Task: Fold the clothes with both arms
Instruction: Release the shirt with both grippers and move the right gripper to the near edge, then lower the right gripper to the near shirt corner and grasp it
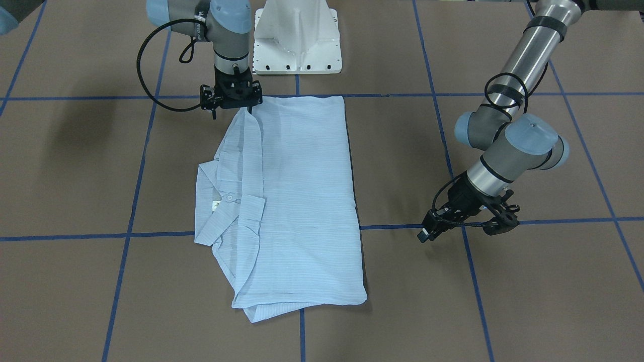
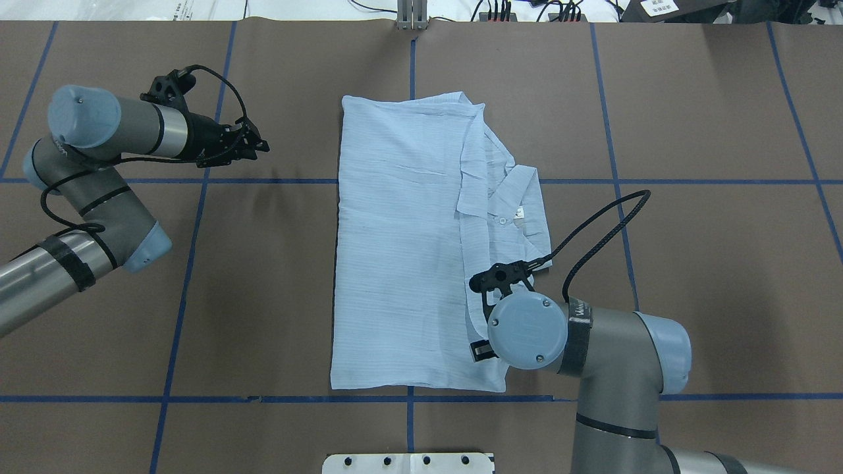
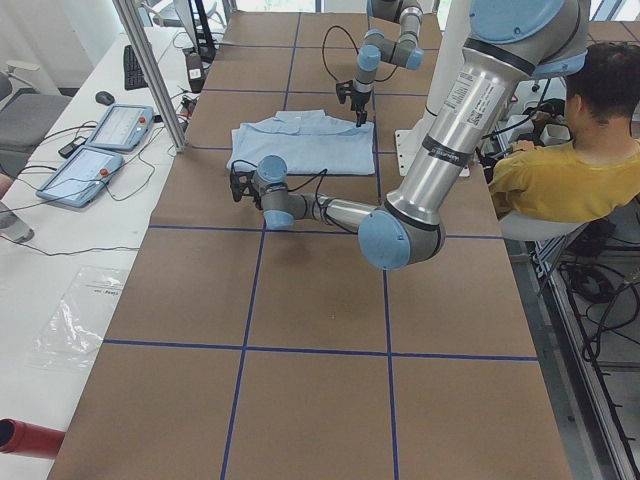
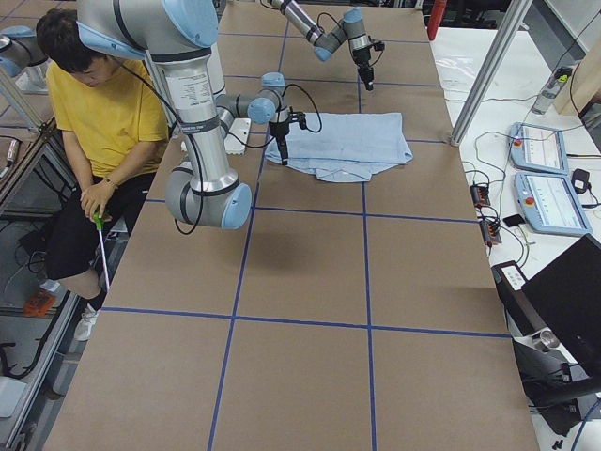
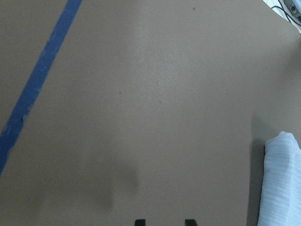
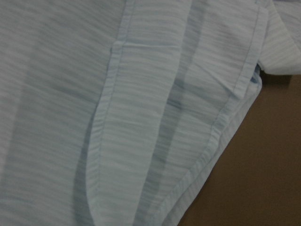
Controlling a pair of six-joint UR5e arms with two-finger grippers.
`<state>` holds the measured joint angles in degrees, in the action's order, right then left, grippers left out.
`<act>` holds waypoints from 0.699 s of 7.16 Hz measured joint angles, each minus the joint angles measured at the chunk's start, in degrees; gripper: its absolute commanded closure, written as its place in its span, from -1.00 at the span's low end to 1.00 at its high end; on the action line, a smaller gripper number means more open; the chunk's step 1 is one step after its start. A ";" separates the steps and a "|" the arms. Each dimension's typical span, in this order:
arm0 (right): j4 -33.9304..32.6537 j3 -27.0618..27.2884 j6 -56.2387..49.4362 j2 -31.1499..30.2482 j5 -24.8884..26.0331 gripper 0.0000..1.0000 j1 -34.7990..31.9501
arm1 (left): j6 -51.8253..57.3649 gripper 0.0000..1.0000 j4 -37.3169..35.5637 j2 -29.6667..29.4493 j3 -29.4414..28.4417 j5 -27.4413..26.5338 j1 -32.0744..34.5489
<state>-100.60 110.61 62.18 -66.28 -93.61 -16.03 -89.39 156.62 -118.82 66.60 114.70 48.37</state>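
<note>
1. The left gripper (image 2: 258, 143) has its fingertips (image 5: 189, 221) set apart. Bare table (image 2: 263, 296) shows between them, so nothing is held.
2. The right gripper (image 1: 232, 106) points down at the near right corner of the shirt (image 2: 402, 250). Its wrist view shows cloth, hems and bare table at the right, no fingertips. The fingers are apart; whether they are touching the fabric cannot be told.
3. The left gripper hangs low over the table, well apart from the shirt, to the left of its far left corner. A rounded cloth edge shows at the right margin of its wrist view.
4. The shirt lies flat at the table centre, folded lengthwise into a long panel.
   - The left edge is a straight fold.
   - The collar (image 2: 520, 197), one button (image 2: 503, 220) and the neck label (image 2: 519, 212) lie exposed on the right side.
5. Handling, as judged: the fabric is light, thin and limp, with no stiffness of its own. Stacked layers are likely to slide on each other.
6. Hold points, as judged: pinch all layers at a corner or hem, one corner per arm. Keep the edge between the arms taut. The collar and hems give the firmer hold.
7. No container appears in any view.
</note>
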 measured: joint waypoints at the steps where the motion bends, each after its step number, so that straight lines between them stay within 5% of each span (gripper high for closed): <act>1: 0.08 2.01 -0.74 -2.98 -0.29 -1.00 -0.76 | 0.00 0.21 -0.02 -0.01 0.08 0.00 0.02; 5: 0.09 5.52 -0.77 -8.27 -0.71 -1.00 -2.18 | 0.00 0.21 -0.11 -0.09 0.50 0.10 0.10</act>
<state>-100.51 116.13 61.41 -74.55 -94.32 -18.20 -89.38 156.51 -118.91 67.10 114.79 48.46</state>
